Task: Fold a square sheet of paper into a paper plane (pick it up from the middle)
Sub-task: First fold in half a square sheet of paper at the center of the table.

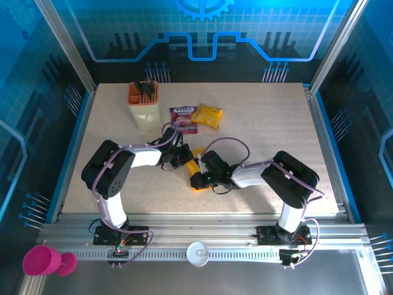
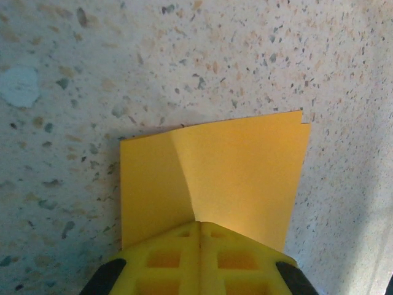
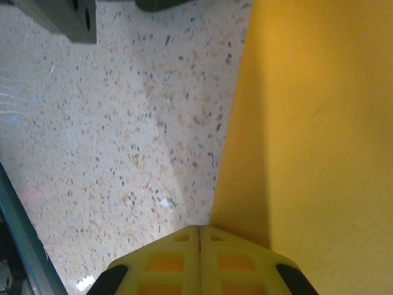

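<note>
Now L claw point(image 2: 199, 223) & R claw point(image 3: 199, 228) closed, tips at folded paper point(image 2: 239, 172).

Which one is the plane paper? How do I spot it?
Look at the middle of the speckled table, between the left gripper and the right gripper. The square sheet of paper is there: plain, matte orange-yellow, unlike the shiny crinkly snack bag beyond it.

Both arms bent inward, wrists low at mid-table. Left gripper point(image 2: 199, 225) closed; right gripper point(image 3: 199, 228) closed.
</note>
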You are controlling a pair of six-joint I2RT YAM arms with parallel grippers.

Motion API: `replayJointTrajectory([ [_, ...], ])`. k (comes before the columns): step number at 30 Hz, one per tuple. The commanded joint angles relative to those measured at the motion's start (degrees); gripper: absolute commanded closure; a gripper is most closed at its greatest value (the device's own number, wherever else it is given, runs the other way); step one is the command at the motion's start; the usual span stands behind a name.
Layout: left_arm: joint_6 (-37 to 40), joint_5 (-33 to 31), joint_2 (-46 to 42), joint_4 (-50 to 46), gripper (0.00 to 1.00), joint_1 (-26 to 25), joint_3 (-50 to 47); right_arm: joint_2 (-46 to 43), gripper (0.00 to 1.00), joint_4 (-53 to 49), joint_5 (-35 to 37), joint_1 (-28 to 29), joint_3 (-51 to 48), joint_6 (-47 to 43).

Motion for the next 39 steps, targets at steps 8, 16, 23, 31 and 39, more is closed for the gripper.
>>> replayJointTrajectory([
  [8, 1.55, -3.67, 4.08, -5.33, 1.0, 0.6, -0.27, -2.01, 1.0, -14.49, 0.03, 5.72, -6.88, 0.84],
  [16, 1.67, -3.63, 4.3, -5.06, 1.0, 0.68, 0.16, -3.92, 1.0, -10.13, -0.93, 6.66, -13.28, 4.21],
  [23, 2.13, -3.72, 4.48, -4.98, 1.0, 0.7, 0.54, -6.85, 1.0, -5.11, -2.51, 6.86, -21.19, 7.62],
  [31, 4.34, -2.56, 4.82, -5.39, 1.0, 0.69, 1.78, -17.83, 1.0, -11.63, -1.51, 4.77, -24.26, 7.23],
  [39, 18.05, 1.21, 3.32, -7.17, 1.0, -2.46, 5.18, -36.58, 1.0, -28.36, -0.87, -13.38, -18.28, -0.74],
])
